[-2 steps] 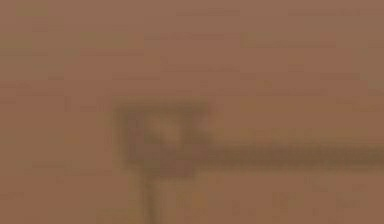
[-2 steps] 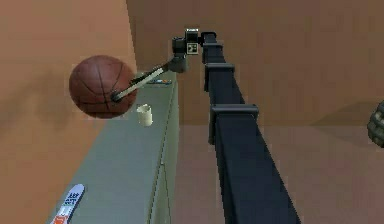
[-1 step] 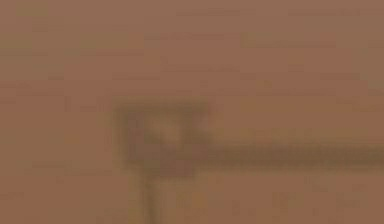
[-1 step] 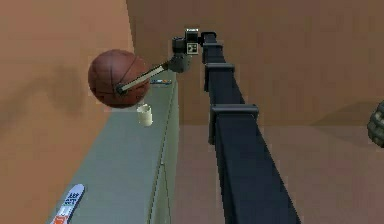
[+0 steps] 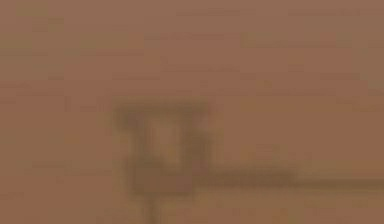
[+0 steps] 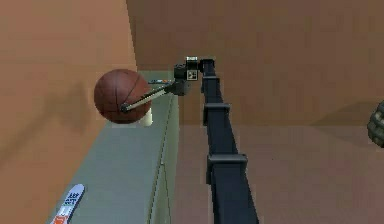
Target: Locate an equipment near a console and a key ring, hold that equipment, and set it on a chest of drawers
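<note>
Brown-orange round basketball [image 6: 118,92] is seen at the thin dark fingers [image 6: 155,96] of the jaws, over the far end of a long grey cabinet top [image 6: 120,170], beside an orange wall [image 6: 40,60]; whether it is held, or jaws apart or together, cannot be told

- I am facing an orange-brown surface [image 5: 260,50], plain toward the top and both sides.
- I am seeing a darker patch [image 5: 165,140] sitting low, just left of the middle, with a faint line running from its foot toward the right edge.
- I am not managing to tell what that patch is.
</note>
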